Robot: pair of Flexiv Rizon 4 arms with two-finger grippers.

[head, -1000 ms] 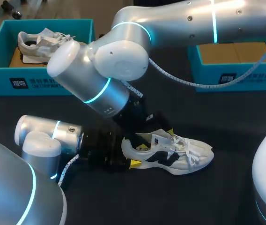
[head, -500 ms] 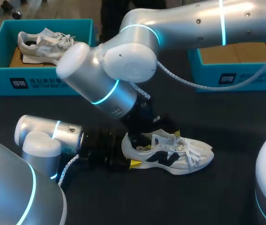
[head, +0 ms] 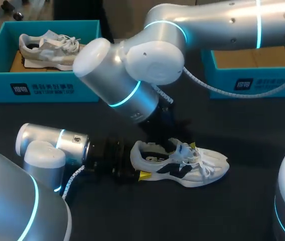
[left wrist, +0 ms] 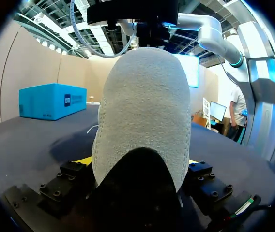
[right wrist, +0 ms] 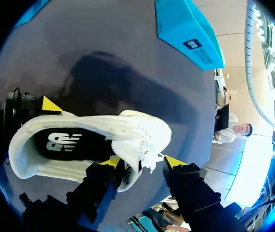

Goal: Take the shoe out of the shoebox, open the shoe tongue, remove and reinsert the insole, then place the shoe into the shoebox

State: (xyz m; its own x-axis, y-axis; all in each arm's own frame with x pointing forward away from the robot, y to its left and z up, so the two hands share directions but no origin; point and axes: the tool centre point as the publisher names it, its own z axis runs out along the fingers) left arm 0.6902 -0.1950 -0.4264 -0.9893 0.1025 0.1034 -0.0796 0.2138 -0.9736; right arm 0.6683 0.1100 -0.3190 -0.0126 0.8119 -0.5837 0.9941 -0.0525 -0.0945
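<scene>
Head view: my left jaws are clamping the white shoe (head: 205,168) by its heel on the surface (head: 243,206); my right jaws are hovering apart around its tongue (right wrist: 141,149).

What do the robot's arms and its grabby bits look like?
The left arm and right arm are fat, shiny silver tubes with rounded joints and glowing blue-green rings. A white ribbed cable runs along each. The left end effector and right end effector are black and blocky, with bright yellow tips.
</scene>
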